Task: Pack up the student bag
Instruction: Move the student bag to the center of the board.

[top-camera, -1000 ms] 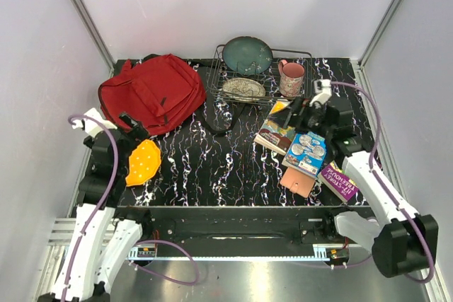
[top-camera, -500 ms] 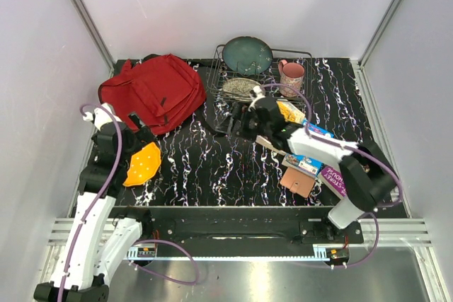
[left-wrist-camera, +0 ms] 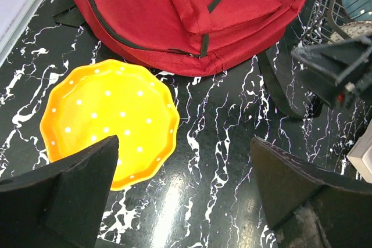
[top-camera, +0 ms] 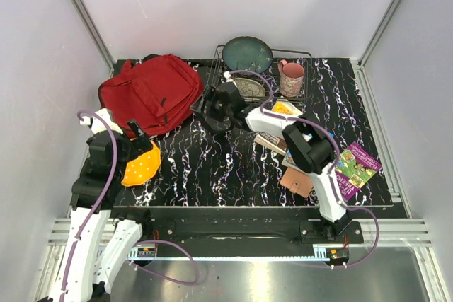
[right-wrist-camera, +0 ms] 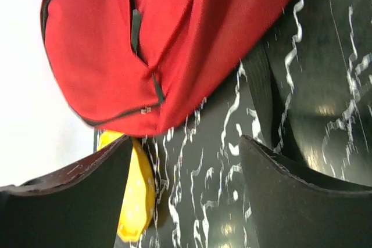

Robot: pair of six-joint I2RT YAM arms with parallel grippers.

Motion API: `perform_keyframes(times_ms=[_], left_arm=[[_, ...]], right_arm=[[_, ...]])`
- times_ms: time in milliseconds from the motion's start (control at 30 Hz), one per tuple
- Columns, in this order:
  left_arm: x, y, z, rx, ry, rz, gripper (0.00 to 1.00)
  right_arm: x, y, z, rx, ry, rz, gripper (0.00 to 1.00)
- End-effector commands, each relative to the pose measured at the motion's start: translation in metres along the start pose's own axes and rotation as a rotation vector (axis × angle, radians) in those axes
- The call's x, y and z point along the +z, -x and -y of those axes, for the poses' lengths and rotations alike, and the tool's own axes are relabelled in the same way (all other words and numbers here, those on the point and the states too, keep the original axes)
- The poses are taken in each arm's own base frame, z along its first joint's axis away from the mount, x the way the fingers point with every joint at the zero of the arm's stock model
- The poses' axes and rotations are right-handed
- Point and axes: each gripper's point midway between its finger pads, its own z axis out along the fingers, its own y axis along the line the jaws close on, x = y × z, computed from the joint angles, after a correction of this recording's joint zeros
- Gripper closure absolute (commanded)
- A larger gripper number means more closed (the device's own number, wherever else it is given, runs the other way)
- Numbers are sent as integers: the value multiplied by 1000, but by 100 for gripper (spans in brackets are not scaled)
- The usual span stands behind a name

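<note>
Student bag [top-camera: 152, 95] looked zipped, 0 items packed. Purple book [top-camera: 357, 166] lay out on table [top-camera: 212, 167]. Left gripper [left-wrist-camera: 185, 143] and right gripper [right-wrist-camera: 186, 140] gaped, empty. Opening and loading all undone.

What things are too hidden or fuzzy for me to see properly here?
- Top view: books partly under the right arm; titles too small.
- Right wrist view: backpack slightly blurred, cut off by top edge.
- Left wrist view: dish rack cut off at the corner.

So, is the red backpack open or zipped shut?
Shut, it seems: the student bag lies flat, zippers closed, no inside showing.
</note>
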Motion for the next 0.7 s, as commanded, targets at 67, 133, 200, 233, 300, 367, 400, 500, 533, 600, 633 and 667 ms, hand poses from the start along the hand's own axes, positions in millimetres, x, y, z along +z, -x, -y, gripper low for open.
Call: perform_keyframes(times_ms=[67, 133, 200, 233, 300, 367, 400, 500, 533, 600, 633, 667], left_arm=[[-1, 0, -3, 28, -2, 12, 1], [2, -5, -3, 34, -6, -2, 1], [5, -9, -4, 32, -3, 0, 1], [7, -11, -5, 33, 0, -3, 1], [10, -13, -5, 28, 3, -3, 1], [11, -14, -2, 31, -9, -13, 1], [11, -14, -2, 28, -8, -13, 1], [12, -16, -4, 24, -5, -17, 1], [11, -15, -3, 23, -6, -14, 1], [10, -15, -5, 20, -2, -8, 1], [10, -14, -5, 19, -4, -4, 1], [10, -14, -5, 18, -3, -4, 1]], right_arm=[[44, 19, -26, -69, -31, 72, 22], [56, 22, -18, -89, -76, 109, 24], [64, 23, -7, -106, -121, 139, 27], [65, 26, -14, -114, -113, 153, 27], [72, 15, 0, -146, -166, 138, 27], [77, 17, -6, -163, -168, 136, 27], [85, 9, 3, -185, -182, 118, 27], [100, 4, 7, -220, -212, 103, 27], [100, 11, -3, -225, -213, 110, 27], [108, 4, 8, -249, -245, 103, 27], [109, 9, 2, -247, -240, 113, 27], [110, 7, 2, -250, -238, 111, 31]])
